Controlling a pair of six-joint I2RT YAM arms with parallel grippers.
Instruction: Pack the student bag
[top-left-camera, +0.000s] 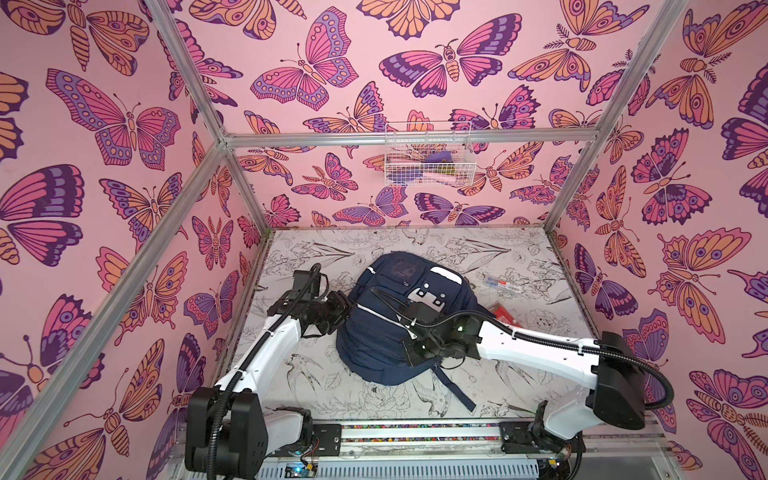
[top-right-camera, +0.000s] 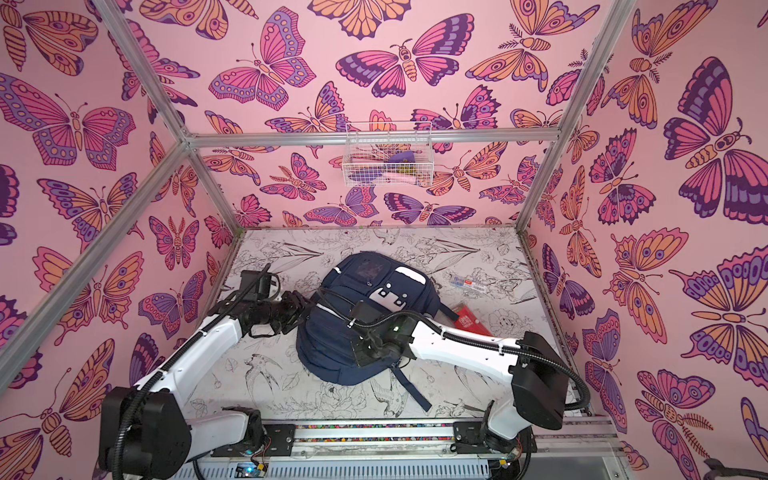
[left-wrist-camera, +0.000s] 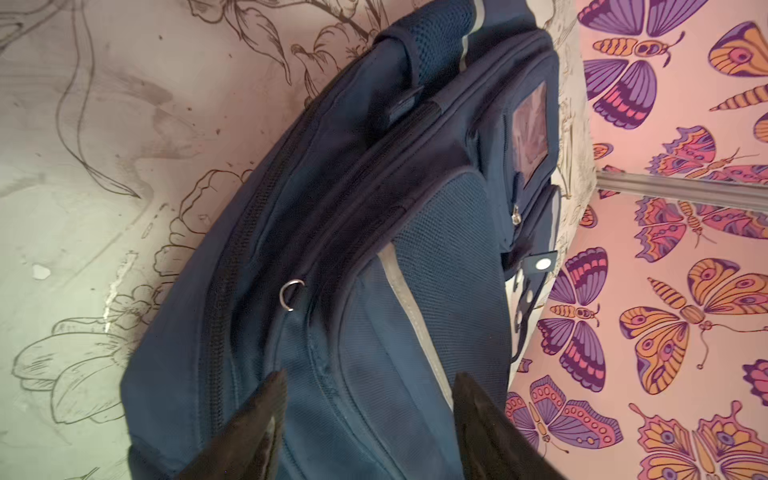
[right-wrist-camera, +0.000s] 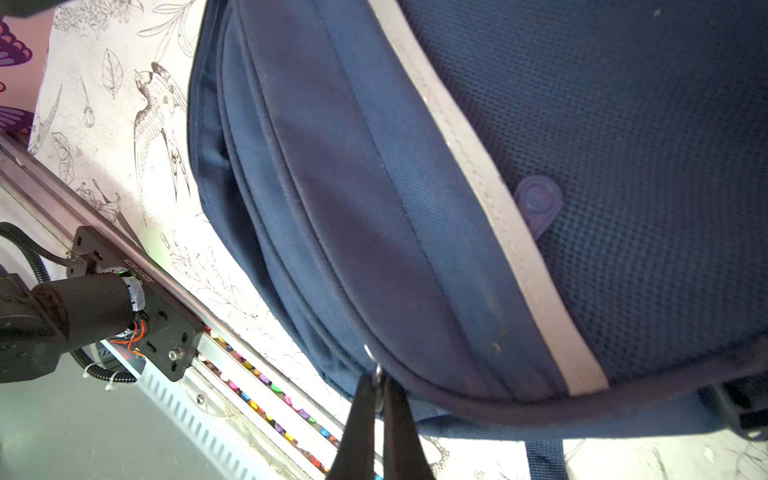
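The student bag (top-left-camera: 374, 332) (top-right-camera: 332, 336), navy with pale stripes and a white dotted patch, lies on its back in the middle of the table. My left gripper (top-left-camera: 343, 309) (top-right-camera: 301, 309) sits against its left side, open. In the left wrist view the gripper (left-wrist-camera: 370, 376) has only bag (left-wrist-camera: 353, 249) fabric between its fingers, and a metal zip ring (left-wrist-camera: 291, 294) shows a little ahead of them. My right gripper (top-left-camera: 410, 353) (top-right-camera: 361, 353) (right-wrist-camera: 377, 380) is at the bag's (right-wrist-camera: 374, 208) near right edge, shut on a small metal zip pull (right-wrist-camera: 376, 369).
A red box (top-left-camera: 505, 313) (top-right-camera: 467, 322) and a clear pen case (top-left-camera: 503, 282) (top-right-camera: 467, 284) lie right of the bag. A dark strap (top-left-camera: 453, 386) trails toward the front rail (top-left-camera: 415, 432). A white wire basket (top-left-camera: 428, 160) hangs on the back wall.
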